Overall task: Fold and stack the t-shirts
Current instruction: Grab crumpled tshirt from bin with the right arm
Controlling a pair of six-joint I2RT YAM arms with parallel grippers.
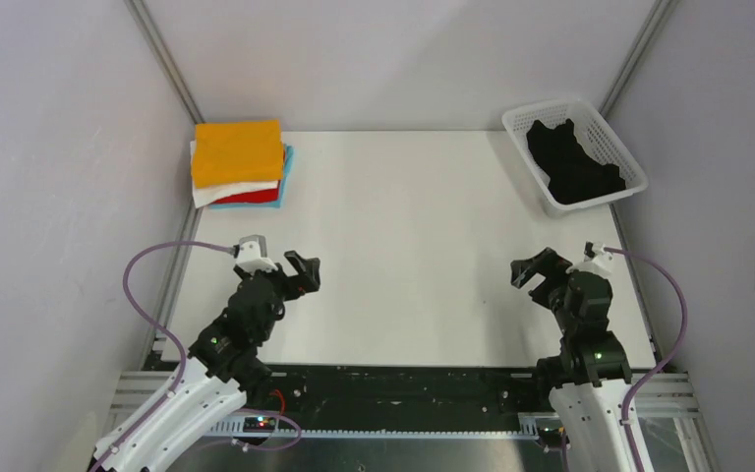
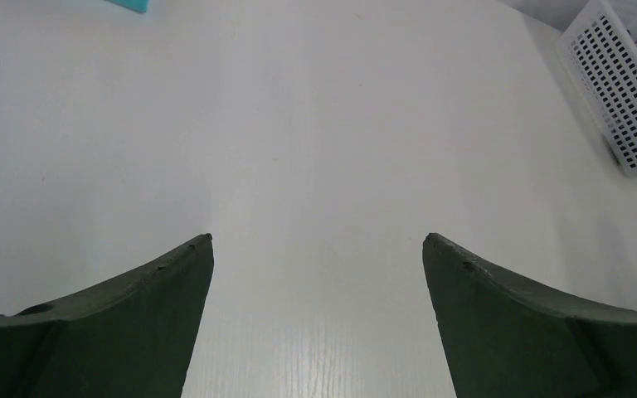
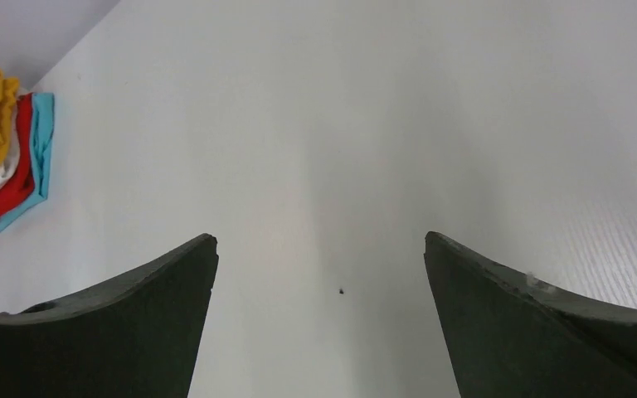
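Observation:
A black t-shirt (image 1: 575,162) lies crumpled in the white mesh basket (image 1: 519,123) at the back right. A folded stack sits at the back left: an orange shirt (image 1: 238,149) on top, then white (image 1: 216,192), red (image 1: 252,196) and light blue (image 1: 286,167). The stack also shows at the left edge of the right wrist view (image 3: 4,149). My left gripper (image 1: 305,270) is open and empty over the near left of the table. My right gripper (image 1: 533,267) is open and empty over the near right. Both are far from any shirt.
The white table (image 1: 403,246) spreads between the arms and the shirts. The basket shows at the upper right of the left wrist view (image 2: 622,91). Grey walls and metal frame posts close in the sides and back. A metal rail runs along the near edge.

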